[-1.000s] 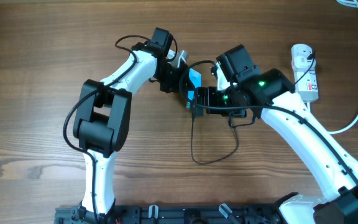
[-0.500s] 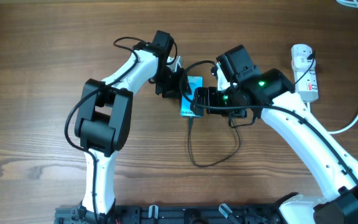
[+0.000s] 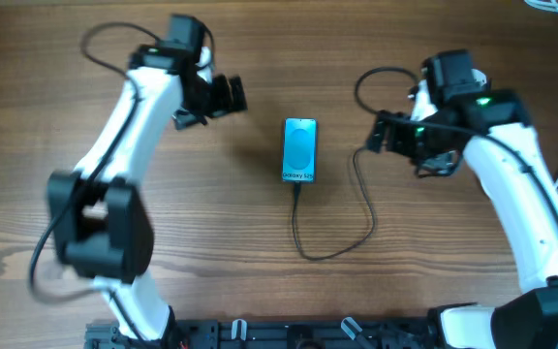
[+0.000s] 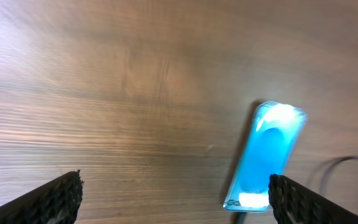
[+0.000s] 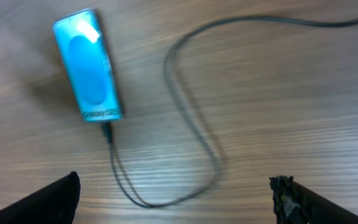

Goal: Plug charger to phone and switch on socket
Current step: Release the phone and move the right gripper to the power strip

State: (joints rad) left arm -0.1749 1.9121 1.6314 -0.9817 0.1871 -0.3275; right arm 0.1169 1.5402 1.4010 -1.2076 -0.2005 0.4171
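Overhead layout: the phone (image 3: 299, 150) lies flat, screen up, on the wooden table (image 3: 221, 252), between the two arms and touching neither.
Phone screen: lit teal, with the black "Galaxy" text at the end nearer the robot's base.
Charger (image 3: 295, 218): the connector tip meets the phone's near end and looks plugged in. The thin black cable runs toward the base, loops to the right, then climbs toward the right arm.
Left gripper (image 3: 227, 97): jaws spread wide and holding nothing; it sits up and to the left of the phone, well apart from it.
Left wrist view: dark fingertips (image 4: 55, 196) sit at the bottom corners with bare wood between them. The phone is ahead to the right and blurred.
Right gripper (image 3: 397, 141): jaws spread wide and empty, to the right of the phone, near the rising stretch of cable.
Right wrist view: fingertips (image 5: 45, 199) sit at the bottom corners and the phone is at upper left. The cable curves away from the phone's end across the wood. The picture is blurred.
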